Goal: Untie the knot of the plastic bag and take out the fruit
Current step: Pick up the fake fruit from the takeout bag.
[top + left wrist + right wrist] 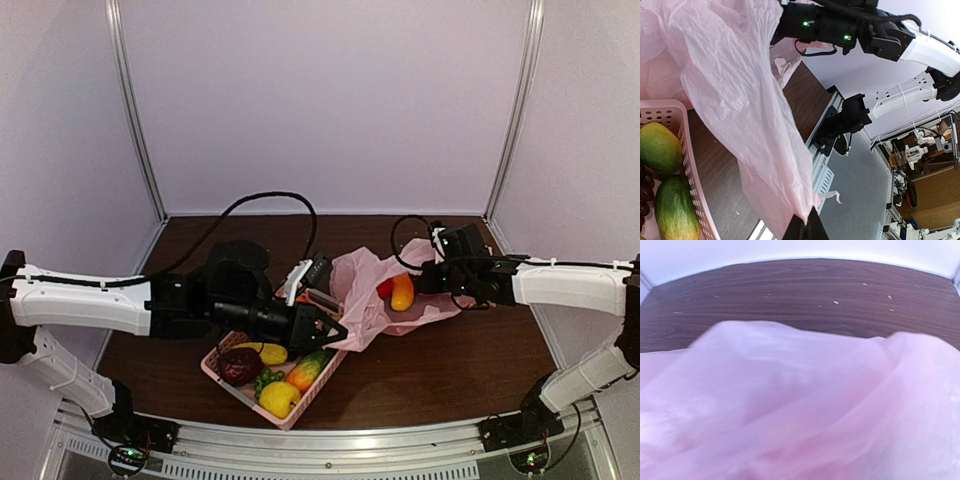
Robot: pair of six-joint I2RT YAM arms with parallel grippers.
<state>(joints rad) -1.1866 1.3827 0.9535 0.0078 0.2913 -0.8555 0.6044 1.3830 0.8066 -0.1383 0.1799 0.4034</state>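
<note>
From above, the brown desk (pixel 450 370) carries a pink latticed basket (pixel 318 392) at lower centre. The pieces in it include a dark maroon fruit (pixel 240 366), a small yellow one (pixel 272 352), a green cluster (pixel 267 379), a green-orange mango (pixel 310 368) and a yellow lemon (pixel 280 398). The crumpled plastic bag (pixel 362 295) lies just right of centre, touching the basket's upper right corner. The left gripper (pixel 338 330) reaches in from the left over the basket and is pinched on the bag's lower left edge. A red fruit (pixel 385 288) and an orange-yellow fruit (pixel 403 292) sit side by side on the bag, right at the tip of the right gripper (pixel 422 282). I cannot tell whether that gripper holds either one or how wide it stands. In the left wrist view the plastic bag (pixel 740 100) drapes from upper left down to bottom centre, where the left gripper (pixel 805 227) is clamped on a fold of it. The basket (pixel 687 150) with two mangoes shows at the left edge, and the right arm (pixel 850 25) crosses the top. In the right wrist view the blurred plastic bag (pixel 800 410) fills the lower frame, hiding that gripper, with the desk (pixel 790 290) above.
</note>
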